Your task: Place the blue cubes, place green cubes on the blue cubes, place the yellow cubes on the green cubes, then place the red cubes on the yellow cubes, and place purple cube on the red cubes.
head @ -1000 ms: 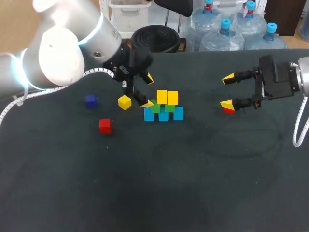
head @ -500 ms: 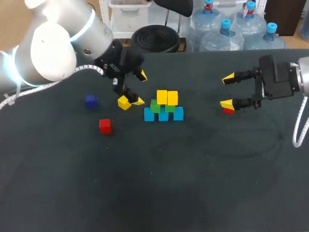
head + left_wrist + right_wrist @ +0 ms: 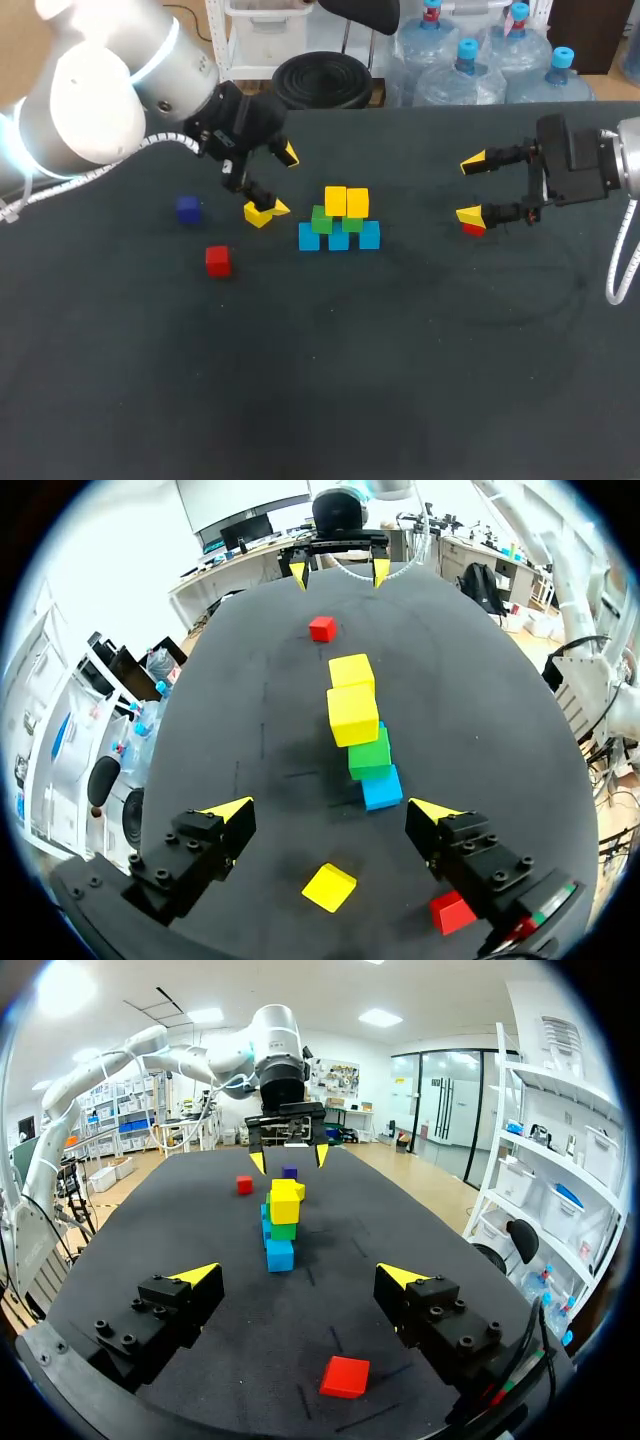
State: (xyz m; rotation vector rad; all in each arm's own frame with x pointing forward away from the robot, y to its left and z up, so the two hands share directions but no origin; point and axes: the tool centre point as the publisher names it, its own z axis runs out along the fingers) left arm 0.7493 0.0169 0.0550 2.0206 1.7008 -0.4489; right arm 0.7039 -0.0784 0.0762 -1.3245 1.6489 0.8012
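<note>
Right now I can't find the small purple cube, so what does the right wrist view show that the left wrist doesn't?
Only the right wrist view: the small purple cube, past the stack of blue, green and yellow cubes. Only the left wrist view: the loose yellow cube in plain sight, by the open left gripper. Both: the stack, one red cube and another red cube.

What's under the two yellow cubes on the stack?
Two green cubes, themselves on a row of three blue cubes. One of the green tops is only partly covered by the yellow cubes.
</note>
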